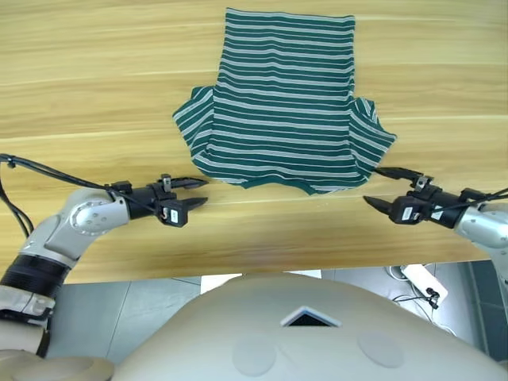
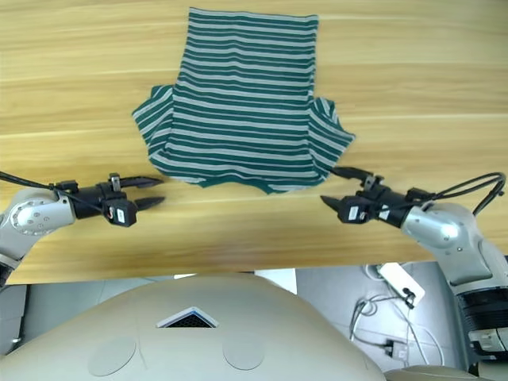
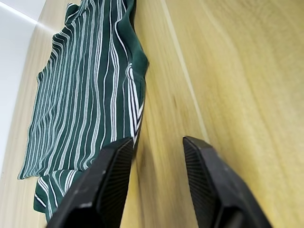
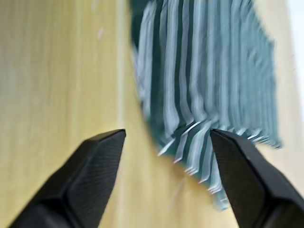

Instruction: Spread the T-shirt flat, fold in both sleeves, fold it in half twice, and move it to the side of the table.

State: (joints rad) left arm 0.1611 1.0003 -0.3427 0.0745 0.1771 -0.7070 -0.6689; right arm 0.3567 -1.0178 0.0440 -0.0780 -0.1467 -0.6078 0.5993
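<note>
Green-striped shirt (image 1: 284,103) lay mid table (image 1: 79,95). Left gripper (image 1: 204,192) and right gripper (image 1: 371,185) hung partly open, empty, just off its near corners. A shallow pinch might've caught one layer and bunched it.

Wooden table (image 1: 95,71) above grey tiled floor (image 1: 151,305)

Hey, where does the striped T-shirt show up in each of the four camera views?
Left eye view: T-shirt upper middle, slightly right of centre.
Right eye view: T-shirt upper middle, slightly left of centre.
Left wrist view: T-shirt just beyond the open left claw.
Right wrist view: T-shirt just beyond the open right claw.
Shared landmark: the light wooden table under it.
</note>
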